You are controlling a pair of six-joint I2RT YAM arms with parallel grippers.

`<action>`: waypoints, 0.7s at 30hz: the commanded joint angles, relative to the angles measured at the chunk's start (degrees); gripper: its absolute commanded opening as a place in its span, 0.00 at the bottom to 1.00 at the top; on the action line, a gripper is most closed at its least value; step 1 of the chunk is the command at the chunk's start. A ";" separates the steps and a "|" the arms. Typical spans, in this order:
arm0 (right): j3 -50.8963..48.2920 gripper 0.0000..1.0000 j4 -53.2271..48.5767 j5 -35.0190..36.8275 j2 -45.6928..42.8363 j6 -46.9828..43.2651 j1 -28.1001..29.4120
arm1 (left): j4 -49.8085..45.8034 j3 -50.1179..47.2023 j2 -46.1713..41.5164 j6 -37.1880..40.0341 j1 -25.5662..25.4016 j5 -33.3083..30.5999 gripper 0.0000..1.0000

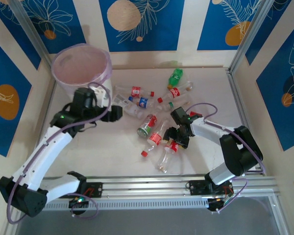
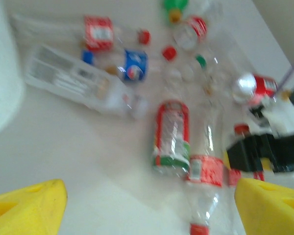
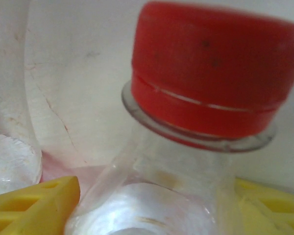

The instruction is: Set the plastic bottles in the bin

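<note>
Several plastic bottles lie scattered mid-table: a green bottle (image 1: 175, 76), a blue-label one (image 1: 143, 103) (image 2: 134, 66), a red-and-green-label one (image 1: 147, 126) (image 2: 171, 132) and a red-label one (image 1: 155, 137) (image 2: 206, 171). The bin (image 1: 81, 66), white with a pink liner, stands at the back left. My left gripper (image 1: 118, 113) (image 2: 149, 205) hangs open beside the bin, facing the pile, with nothing between its yellow fingers (image 2: 29, 205). My right gripper (image 1: 175, 138) (image 3: 154, 210) is low over a red-capped clear bottle (image 1: 170, 148) (image 3: 186, 171). Its fingers (image 3: 34, 205) are on both sides of that bottle's shoulder.
A bottle's red cap (image 1: 144, 153) lies near the front of the pile. A flattened clear bottle (image 2: 73, 78) rests close to the bin's wall. Metal frame rails (image 1: 235, 98) bound the table right and front. Bare tabletop (image 1: 103, 152) stretches at front left.
</note>
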 commanded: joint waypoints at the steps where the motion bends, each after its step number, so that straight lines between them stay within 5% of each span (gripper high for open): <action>1: 1.01 0.73 -1.50 0.35 -1.22 0.87 0.28 | 6.07 -5.90 -2.75 -5.02 -4.01 -1.17 0.89; 7: 2.26 0.70 -6.36 1.50 -6.64 -0.01 0.01 | 16.76 -14.86 -3.76 -10.67 -4.96 4.00 0.89; 21: 2.40 0.62 -8.26 0.44 -14.26 -0.34 -1.83 | 18.94 -14.18 2.59 -9.08 -7.61 5.61 0.91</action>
